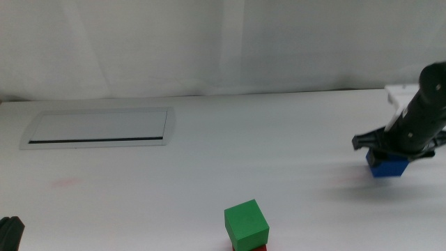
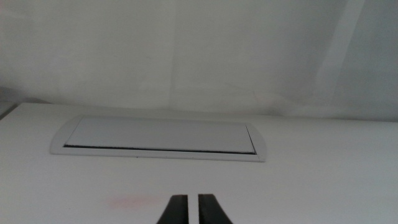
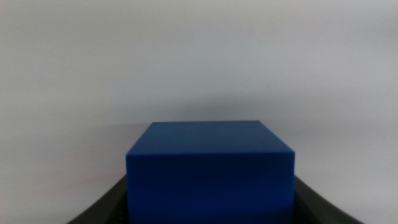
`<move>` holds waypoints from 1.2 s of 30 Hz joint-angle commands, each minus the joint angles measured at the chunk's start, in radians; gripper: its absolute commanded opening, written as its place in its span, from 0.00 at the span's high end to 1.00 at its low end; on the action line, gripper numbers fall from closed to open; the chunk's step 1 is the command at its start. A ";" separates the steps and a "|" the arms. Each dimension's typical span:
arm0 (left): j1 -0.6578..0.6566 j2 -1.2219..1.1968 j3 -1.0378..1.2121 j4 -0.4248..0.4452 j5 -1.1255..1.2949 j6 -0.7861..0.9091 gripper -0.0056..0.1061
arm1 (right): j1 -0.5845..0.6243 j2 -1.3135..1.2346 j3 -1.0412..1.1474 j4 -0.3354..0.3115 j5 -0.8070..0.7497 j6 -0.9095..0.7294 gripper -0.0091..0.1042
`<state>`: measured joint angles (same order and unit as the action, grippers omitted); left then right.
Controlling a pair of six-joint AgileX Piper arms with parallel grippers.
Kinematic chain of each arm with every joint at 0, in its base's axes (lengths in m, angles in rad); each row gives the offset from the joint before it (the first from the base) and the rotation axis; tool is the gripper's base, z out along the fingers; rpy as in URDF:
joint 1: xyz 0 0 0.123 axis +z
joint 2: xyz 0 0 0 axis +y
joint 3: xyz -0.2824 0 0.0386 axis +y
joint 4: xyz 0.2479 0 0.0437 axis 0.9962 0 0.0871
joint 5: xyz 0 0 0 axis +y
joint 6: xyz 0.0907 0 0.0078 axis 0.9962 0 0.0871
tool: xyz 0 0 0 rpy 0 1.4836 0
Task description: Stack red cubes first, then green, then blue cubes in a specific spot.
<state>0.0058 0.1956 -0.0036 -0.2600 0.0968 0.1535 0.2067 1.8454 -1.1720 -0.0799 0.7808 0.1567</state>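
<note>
Right fingers (image 1: 388,155) seemingly around matte deep-blue cube (image 1: 387,166).

One green cube (image 1: 246,222), one red cube (image 1: 259,247), one blue cube (image 1: 387,166), two hands.

The red cube (image 1: 259,247) is mostly hidden under the green cube (image 1: 246,223) and cut by the near edge. The right pincer (image 1: 390,155) covers the blue cube's (image 1: 387,167) top.
</note>
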 commanded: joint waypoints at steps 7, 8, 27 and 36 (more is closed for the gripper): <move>0.003 -0.002 0.041 -0.008 -0.011 -0.004 0.98 | 0.061 -0.216 -0.120 0.002 0.115 -0.059 0.94; 0.003 -0.002 0.041 -0.008 -0.011 -0.004 0.98 | 0.080 -0.241 -0.136 0.002 0.138 -0.061 0.94; 0.003 -0.002 0.041 -0.008 -0.011 -0.004 0.98 | 0.512 -0.385 -0.201 0.025 0.349 0.075 0.94; 0.003 -0.002 0.041 -0.008 -0.011 -0.004 0.98 | 0.593 -0.381 -0.203 0.080 0.340 0.108 0.94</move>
<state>0.0058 0.1956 -0.0036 -0.2600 0.0968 0.1535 0.7942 1.4650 -1.3674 -0.0123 1.1289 0.2620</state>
